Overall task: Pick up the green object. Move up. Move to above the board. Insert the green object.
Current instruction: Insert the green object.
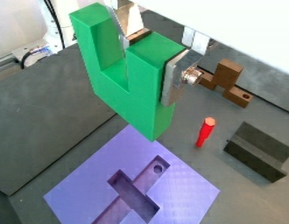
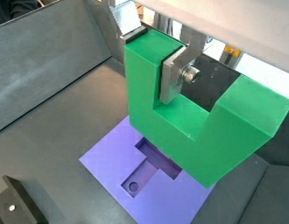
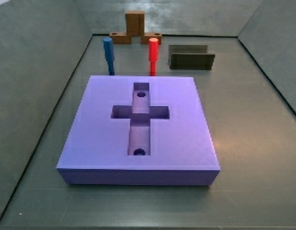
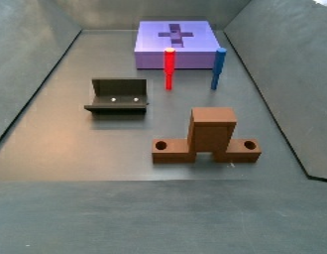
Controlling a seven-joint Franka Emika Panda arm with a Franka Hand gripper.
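My gripper is shut on one prong of the bright green U-shaped object, also in a wrist view. A silver finger plate presses the prong's outer face. The green object hangs in the air over the purple board, above its cross-shaped recess and apart from it. The board shows in both side views with the recess empty. Neither side view shows the gripper or the green object.
A red peg and a blue peg stand upright beside the board's far edge. A brown block and a dark olive box stand on the grey floor beyond them. Grey walls enclose the floor.
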